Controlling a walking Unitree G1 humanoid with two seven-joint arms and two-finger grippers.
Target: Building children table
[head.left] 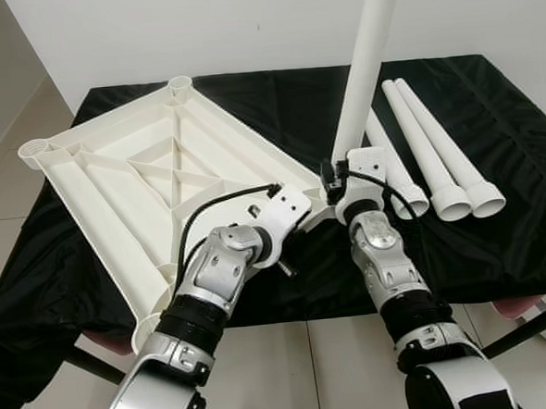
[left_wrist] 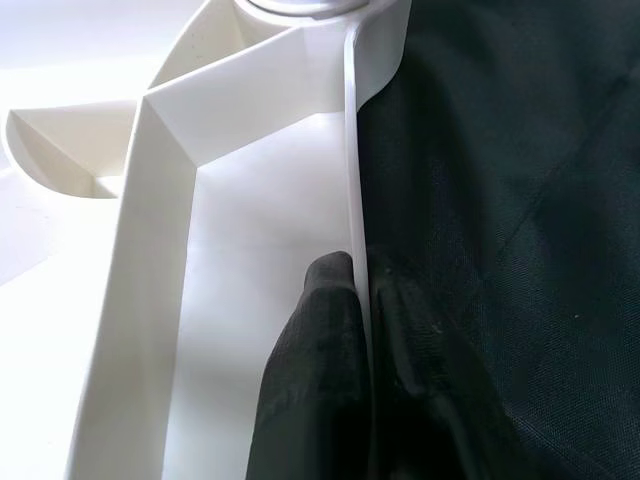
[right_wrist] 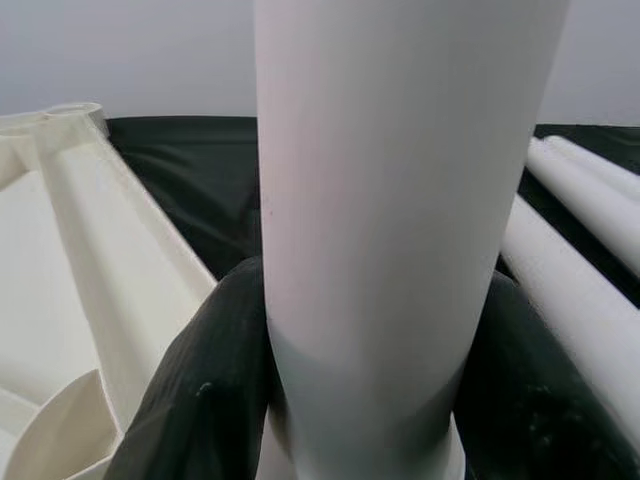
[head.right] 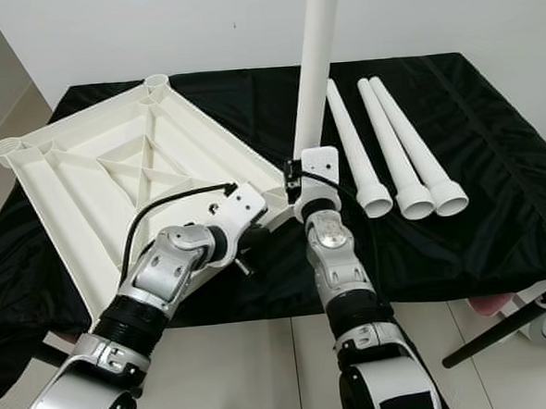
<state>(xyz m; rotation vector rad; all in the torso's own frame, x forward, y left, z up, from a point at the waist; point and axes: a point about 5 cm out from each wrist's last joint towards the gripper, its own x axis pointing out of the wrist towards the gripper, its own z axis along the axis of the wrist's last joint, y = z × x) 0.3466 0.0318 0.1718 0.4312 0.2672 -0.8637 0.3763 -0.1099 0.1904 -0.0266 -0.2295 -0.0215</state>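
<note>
A white ribbed tabletop (head.left: 151, 175) lies upside down on the black cloth. My left gripper (left_wrist: 360, 290) is shut on its thin rim (left_wrist: 352, 150) close to the near right corner, one black finger (left_wrist: 320, 350) on each side. At that corner a white leg tube (head.left: 368, 60) stands upright, its foot hidden behind my wrist. My right gripper (right_wrist: 365, 330) is shut around this leg low down, with fingers (right_wrist: 200, 390) pressing both sides. Three more white legs (head.left: 436, 148) lie side by side to the right.
The black-clothed table (head.left: 498, 237) stands against a white wall. Open round sockets show at the tabletop's far corner (head.left: 180, 83) and left corner (head.left: 32, 150). Tiled floor (head.left: 329, 368) lies in front, and a black strut (head.left: 531, 328) crosses at the lower right.
</note>
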